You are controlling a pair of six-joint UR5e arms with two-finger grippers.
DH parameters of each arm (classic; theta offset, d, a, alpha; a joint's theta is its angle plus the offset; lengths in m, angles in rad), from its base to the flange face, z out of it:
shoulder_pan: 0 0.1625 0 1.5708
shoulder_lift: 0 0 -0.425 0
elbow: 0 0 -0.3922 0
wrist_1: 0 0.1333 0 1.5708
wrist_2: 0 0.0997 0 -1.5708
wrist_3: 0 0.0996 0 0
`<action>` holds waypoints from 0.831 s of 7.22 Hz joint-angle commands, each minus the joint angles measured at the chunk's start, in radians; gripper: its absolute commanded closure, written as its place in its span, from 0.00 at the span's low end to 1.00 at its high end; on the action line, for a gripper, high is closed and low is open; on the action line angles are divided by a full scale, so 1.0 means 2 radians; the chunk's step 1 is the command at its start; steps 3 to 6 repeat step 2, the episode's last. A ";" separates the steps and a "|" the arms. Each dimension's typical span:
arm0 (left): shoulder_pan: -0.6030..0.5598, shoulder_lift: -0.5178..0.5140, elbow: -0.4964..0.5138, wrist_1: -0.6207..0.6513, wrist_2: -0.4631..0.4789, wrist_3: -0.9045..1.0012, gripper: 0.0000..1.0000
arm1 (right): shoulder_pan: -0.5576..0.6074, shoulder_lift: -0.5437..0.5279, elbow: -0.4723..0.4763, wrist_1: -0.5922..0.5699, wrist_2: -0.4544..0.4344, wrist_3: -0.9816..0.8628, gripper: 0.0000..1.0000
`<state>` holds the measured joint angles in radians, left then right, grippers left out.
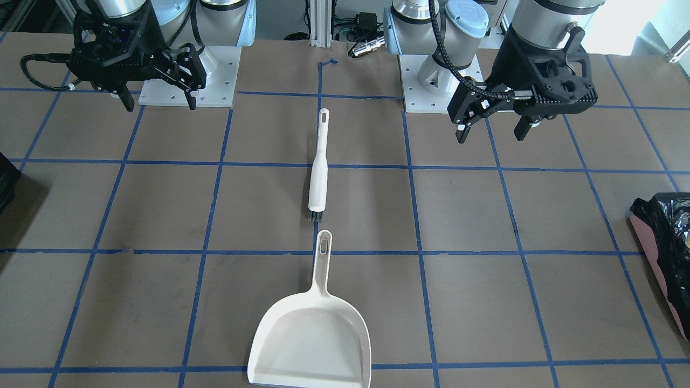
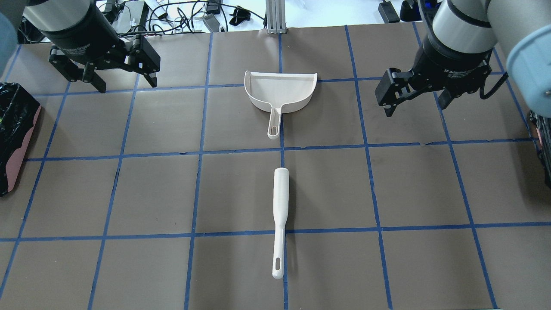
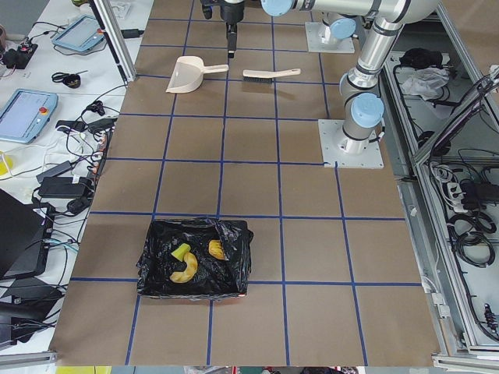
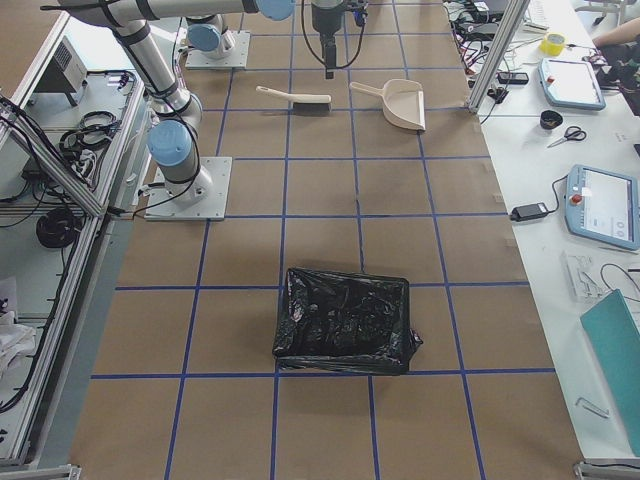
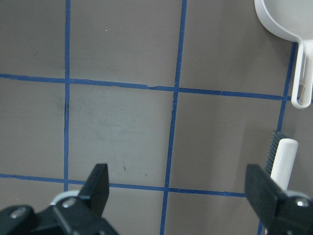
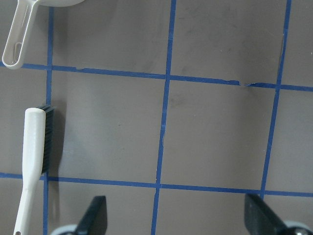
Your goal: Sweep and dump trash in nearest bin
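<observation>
Count on table: 2 grippers, 1 brush, 1 dustpan, 3 trash pieces, 1 bin, 1 other black container. Left gripper hangs above the table on the far left of the overhead view, jaws apart, nothing between them; the left wrist view shows bare table between the two fingers. Right gripper hangs on the far right, jaws likewise apart and holding nothing. Neither touches the tools. Brush lies flat on the centre tape line, bristle end pointing away from the robot, handle end towards it. Dustpan lies farther out on the same line, its handle pointing back at the brush head, a gap between them. The bin, pink-sided with a black bag, sits at the table's end on the robot's left, well apart from the tools. All three trash pieces lie inside it: pale curved slice, yellow wedge, orange-brown lump. Black container sits at the opposite end; its contents cannot be made out.
</observation>
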<state>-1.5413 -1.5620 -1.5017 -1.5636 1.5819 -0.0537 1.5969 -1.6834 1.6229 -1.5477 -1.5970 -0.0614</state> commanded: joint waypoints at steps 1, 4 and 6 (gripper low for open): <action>0.000 -0.004 -0.001 0.001 0.000 0.000 0.00 | 0.000 0.000 0.000 0.000 0.001 0.000 0.00; 0.000 -0.001 -0.001 0.001 0.001 0.000 0.00 | 0.000 0.000 0.000 0.000 0.002 0.000 0.00; 0.000 -0.001 -0.001 0.001 0.001 0.000 0.00 | 0.000 0.000 0.000 0.000 0.002 0.000 0.00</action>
